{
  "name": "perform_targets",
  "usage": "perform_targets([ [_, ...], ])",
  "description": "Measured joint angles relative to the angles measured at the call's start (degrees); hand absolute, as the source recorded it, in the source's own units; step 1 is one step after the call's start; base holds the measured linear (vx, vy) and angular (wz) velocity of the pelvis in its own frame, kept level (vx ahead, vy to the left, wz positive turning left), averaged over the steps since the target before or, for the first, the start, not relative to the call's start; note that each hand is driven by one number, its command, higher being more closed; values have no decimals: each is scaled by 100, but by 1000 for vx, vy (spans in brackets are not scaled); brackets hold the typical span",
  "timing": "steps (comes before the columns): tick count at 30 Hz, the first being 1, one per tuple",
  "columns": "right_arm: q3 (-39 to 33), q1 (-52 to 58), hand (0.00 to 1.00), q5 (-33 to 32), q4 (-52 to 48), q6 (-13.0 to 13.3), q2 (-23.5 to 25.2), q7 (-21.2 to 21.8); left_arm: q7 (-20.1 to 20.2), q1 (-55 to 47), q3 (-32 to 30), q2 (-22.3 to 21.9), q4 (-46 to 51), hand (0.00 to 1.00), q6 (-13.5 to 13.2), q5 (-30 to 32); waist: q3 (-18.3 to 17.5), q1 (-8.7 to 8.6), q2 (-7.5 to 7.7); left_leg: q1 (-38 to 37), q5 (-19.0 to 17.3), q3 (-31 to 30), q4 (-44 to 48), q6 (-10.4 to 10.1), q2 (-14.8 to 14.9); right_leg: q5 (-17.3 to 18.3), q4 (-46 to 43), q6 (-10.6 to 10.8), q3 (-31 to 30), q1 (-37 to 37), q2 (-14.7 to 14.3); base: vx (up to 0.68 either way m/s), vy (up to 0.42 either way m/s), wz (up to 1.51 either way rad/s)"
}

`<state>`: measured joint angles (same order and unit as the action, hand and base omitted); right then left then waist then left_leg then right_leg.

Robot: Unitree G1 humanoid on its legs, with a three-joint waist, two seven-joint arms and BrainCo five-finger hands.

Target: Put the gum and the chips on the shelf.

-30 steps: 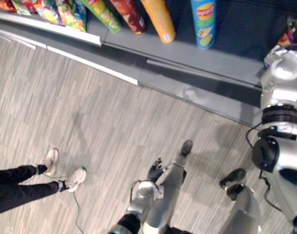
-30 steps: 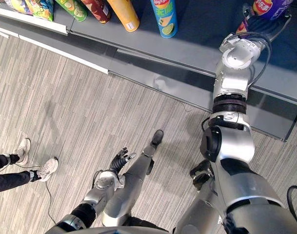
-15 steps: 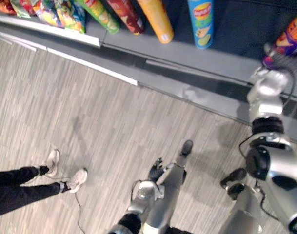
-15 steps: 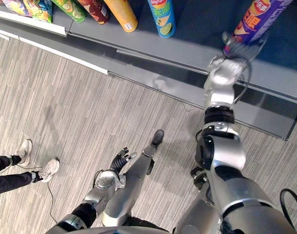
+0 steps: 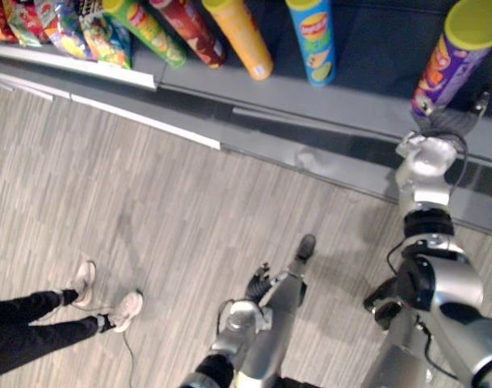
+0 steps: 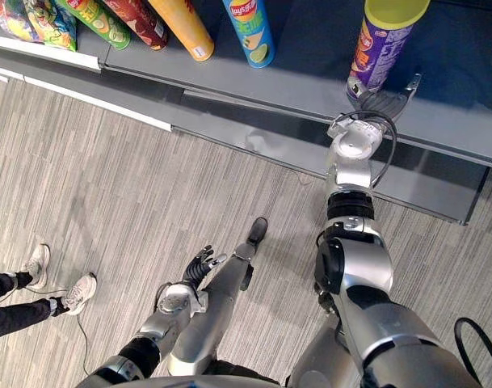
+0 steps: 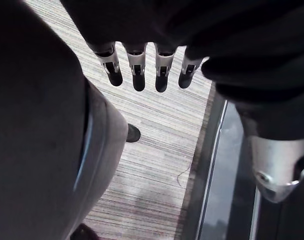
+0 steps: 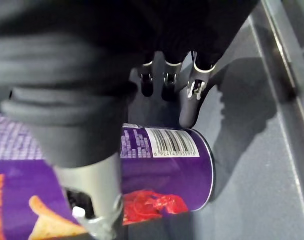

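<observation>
A purple chips can [image 6: 381, 47] with a yellow-green lid stands upright on the dark grey shelf [image 6: 310, 77]. My right hand [image 6: 384, 99] rests on the shelf just in front of the can's base, fingers straight and spread, open. In the right wrist view the can [image 8: 161, 165] lies past the thumb, and the fingers [image 8: 189, 112] point beyond it without closing on it. My left hand [image 6: 199, 263] hangs low by my side with relaxed fingers [image 7: 137, 75] and holds nothing.
Further left on the same shelf stand a blue can [image 6: 247, 32], an orange can [image 6: 185, 28], a red can [image 6: 140, 16] and a green can [image 6: 96, 14], then snack bags [image 5: 60, 28]. A person's legs [image 5: 27, 331] and pale shoes [image 5: 124, 311] are on the floor at lower left.
My right hand has opened and let go of the purple can, which now stands alone on the shelf. The hand has drawn back a little from it. The camera has shifted.
</observation>
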<state>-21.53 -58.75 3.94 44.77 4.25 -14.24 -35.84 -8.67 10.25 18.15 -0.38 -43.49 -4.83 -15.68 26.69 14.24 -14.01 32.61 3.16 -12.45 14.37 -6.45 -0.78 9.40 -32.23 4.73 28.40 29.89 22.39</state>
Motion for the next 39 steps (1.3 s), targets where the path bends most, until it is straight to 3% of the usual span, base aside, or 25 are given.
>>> perform_targets([
  [3, 6, 86, 0, 0, -14, 18, 102, 0, 0, -5, -15, -4, -9, 0, 4, 0, 5, -19, 7, -68, -7, 79, -4, 10, 10, 0, -9, 0, -69, -18, -2, 18, -30, -8],
  [9, 189, 674, 0, -4, -103, 115, 528, 16, -2, 0, -163, -8, -255, 0, 51, 4, 29, -219, 42, -393, -41, 120, -21, 13, 74, -4, 94, 0, -93, -348, -79, 11, -22, -6],
  [15, 758, 1280, 0, 3, 322, 40, 872, 425, 19, 138, -457, 67, -764, 0, 123, 101, 127, -423, 244, -1013, -175, 409, -51, -5, 257, -12, 306, 14, -358, -807, -290, -7, -29, -28],
  [17, 1123, 1615, 0, 20, 434, -38, 1002, 645, 40, 143, -466, 187, -923, 0, 132, 213, 177, -633, 392, -1340, -183, 477, -161, -8, 323, -33, 434, 27, -400, -1087, -366, 7, -18, -22],
  [21, 1630, 2380, 0, 7, 577, -177, 1309, 1029, 140, 187, -632, 341, -1187, 0, 183, 538, 196, -775, 686, -1864, -251, 776, -354, -30, 537, -160, 799, 29, -639, -1453, -628, 43, -17, -50],
  [23, 2253, 2965, 0, 9, 511, -288, 1473, 1395, 197, 166, -889, 430, -1415, 0, 272, 588, 162, -925, 861, -2273, -304, 1062, -497, -41, 689, -316, 1148, 10, -862, -1743, -852, 68, -1, -66],
  [27, 2886, 4025, 0, 74, -6, -286, 1464, 2059, 301, -84, -1300, 531, -1775, 0, 368, 759, -289, -1063, 1128, -2751, -332, 1558, -867, -56, 862, -524, 1688, 49, -1234, -1964, -1162, 106, 14, -70],
  [29, 3002, 4818, 0, 177, -242, -254, 1422, 2426, 404, -383, -1616, 563, -1941, 0, 429, 821, -718, -1234, 1256, -3103, -336, 1814, -1163, -63, 933, -625, 2003, 74, -1382, -2187, -1297, 165, 23, -49],
  [32, 2980, 5603, 0, 299, -250, -232, 1288, 2748, 467, -603, -1840, 553, -2032, 0, 499, 995, -1067, -1289, 1314, -3476, -368, 2035, -1410, -93, 960, -666, 2234, 79, -1535, -2450, -1383, 132, 31, -36],
  [34, 2770, 6267, 0, 433, -189, -231, 1228, 2959, 472, -809, -2058, 506, -2044, 0, 512, 1070, -1350, -1346, 1348, -3696, -419, 2165, -1533, -118, 973, -685, 2357, 104, -1622, -2595, -1430, 129, 44, -27],
  [37, 2215, 6458, 0, 540, -64, -138, 1237, 3083, 472, -906, -2294, 500, -2073, 0, 566, 1174, -1471, -1542, 1411, -3981, -427, 2279, -1648, -125, 961, -725, 2501, 128, -1662, -2828, -1449, 86, 43, -15],
  [39, 1893, 6607, 0, 607, 40, -100, 1233, 3110, 471, -981, -2303, 489, -2072, 0, 556, 1187, -1559, -1573, 1417, -4026, -436, 2285, -1682, -132, 955, -736, 2577, 144, -1662, -2926, -1448, 35, 30, 0],
])
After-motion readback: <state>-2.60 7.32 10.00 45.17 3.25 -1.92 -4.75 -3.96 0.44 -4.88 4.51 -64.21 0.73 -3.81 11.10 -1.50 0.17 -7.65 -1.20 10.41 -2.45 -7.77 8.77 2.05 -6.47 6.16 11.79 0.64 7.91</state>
